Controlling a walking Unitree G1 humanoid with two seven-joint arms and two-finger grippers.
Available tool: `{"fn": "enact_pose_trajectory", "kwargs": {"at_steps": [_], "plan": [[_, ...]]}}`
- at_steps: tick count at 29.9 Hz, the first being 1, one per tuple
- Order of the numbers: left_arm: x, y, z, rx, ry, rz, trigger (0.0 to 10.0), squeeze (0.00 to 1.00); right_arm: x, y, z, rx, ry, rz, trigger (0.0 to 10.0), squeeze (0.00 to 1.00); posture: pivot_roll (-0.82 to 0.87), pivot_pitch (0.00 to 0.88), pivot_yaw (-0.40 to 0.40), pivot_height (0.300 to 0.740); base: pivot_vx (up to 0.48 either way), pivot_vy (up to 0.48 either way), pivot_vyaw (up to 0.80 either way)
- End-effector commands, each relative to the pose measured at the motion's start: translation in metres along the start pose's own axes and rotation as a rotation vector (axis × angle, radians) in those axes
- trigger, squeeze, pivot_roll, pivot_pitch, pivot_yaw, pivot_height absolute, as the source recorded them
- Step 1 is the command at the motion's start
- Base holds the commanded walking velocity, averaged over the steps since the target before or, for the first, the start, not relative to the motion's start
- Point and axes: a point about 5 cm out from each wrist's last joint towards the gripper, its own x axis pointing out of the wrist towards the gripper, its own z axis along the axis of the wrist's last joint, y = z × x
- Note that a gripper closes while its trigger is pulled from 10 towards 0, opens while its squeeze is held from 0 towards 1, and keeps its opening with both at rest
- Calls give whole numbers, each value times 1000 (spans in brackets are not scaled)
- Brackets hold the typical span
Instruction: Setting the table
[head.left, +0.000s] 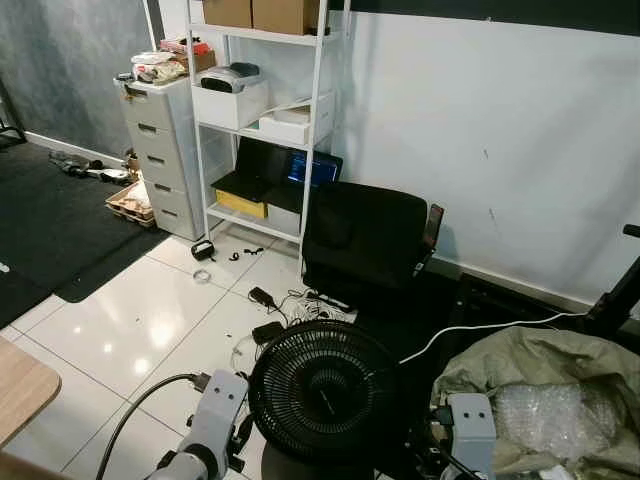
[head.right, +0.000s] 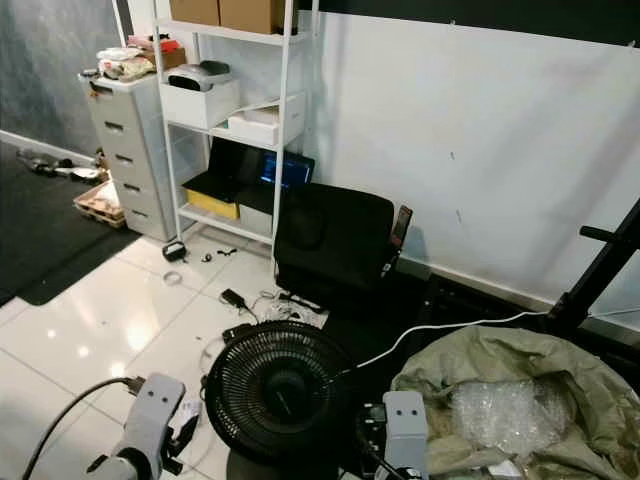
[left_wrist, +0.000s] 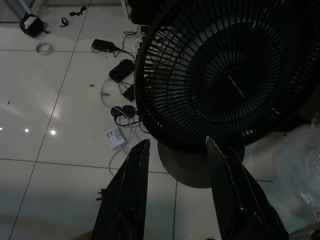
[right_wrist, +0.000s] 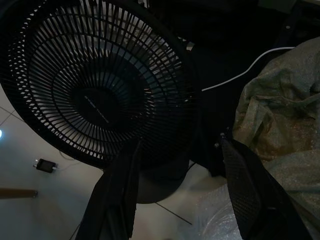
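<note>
A rounded corner of a light wooden table (head.left: 18, 388) shows at the lower left edge of the left eye view. Both arms hang low over the white tiled floor. My left gripper (left_wrist: 178, 141) is open, its two black fingers (left_wrist: 127, 190) spread with nothing between them, pointing at the base of a black floor fan (left_wrist: 225, 85). My right gripper (right_wrist: 180, 142) is open too, empty, aimed at the same fan's grille (right_wrist: 100, 90). The light grey wrists (head.left: 215, 410) (head.left: 468, 425) show on either side of the fan.
The black fan (head.left: 322, 390) stands right ahead. Behind it are a black chair (head.left: 365, 235), a white shelf rack (head.left: 262, 120) and grey drawers (head.left: 160, 150). A sack with bubble wrap (head.left: 540, 390) lies at the right. Cables and adapters (head.left: 270, 320) litter the tiles; a dark mat (head.left: 50, 230) lies left.
</note>
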Motion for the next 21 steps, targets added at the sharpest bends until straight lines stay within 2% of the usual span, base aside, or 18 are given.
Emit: {"fn": "enact_pose_trajectory", "kwargs": {"at_steps": [1,21], "plan": [[0,0,-6,0,24,-3,10000,0,-1,-1,-4,5,9,-7,10000,0,31,21,44,740,0,0,0],[0,-1,-6,2,23,-5,10000,0,-1,-2,-4,8,11,-9,10000,0,31,22,45,740,0,0,0]]}}
